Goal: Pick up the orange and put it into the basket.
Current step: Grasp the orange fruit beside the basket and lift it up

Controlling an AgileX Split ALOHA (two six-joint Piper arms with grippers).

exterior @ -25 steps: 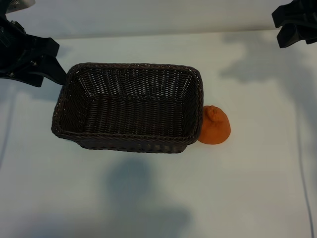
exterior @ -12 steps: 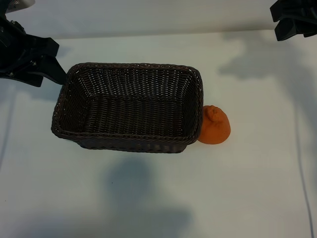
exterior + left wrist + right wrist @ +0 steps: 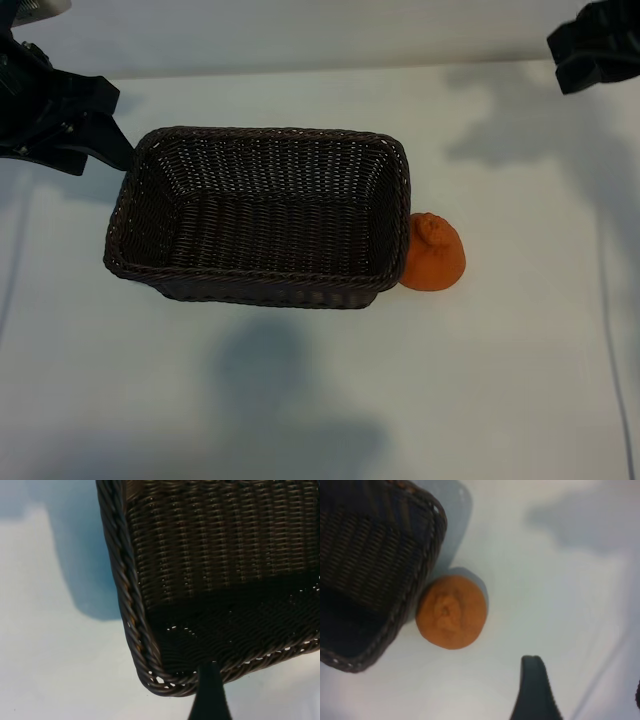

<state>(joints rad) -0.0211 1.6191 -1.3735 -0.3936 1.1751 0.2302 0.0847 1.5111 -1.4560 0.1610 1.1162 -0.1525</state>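
Observation:
The orange [image 3: 434,254] lies on the white table, touching the right end of the dark wicker basket [image 3: 120,215], its knobbly stem end up. The right wrist view shows the orange [image 3: 451,611] beside the basket's corner [image 3: 427,555]. My right gripper [image 3: 592,55] hangs at the far right corner, well away from the orange. In its wrist view the gripper [image 3: 585,680] is open with only table between the fingers. My left gripper [image 3: 95,135] sits open by the basket's far left corner. One of its fingers [image 3: 210,692] shows against the basket rim [image 3: 150,675]. Nothing is inside the basket.
White tabletop [image 3: 300,400] stretches in front of the basket and to the right of the orange. A thin shadow [image 3: 615,370] runs along the right edge. The table's far edge meets a pale wall [image 3: 300,40].
The right gripper has shifted slightly up and back down at the top right corner. The orange, the basket and the left gripper have not moved.

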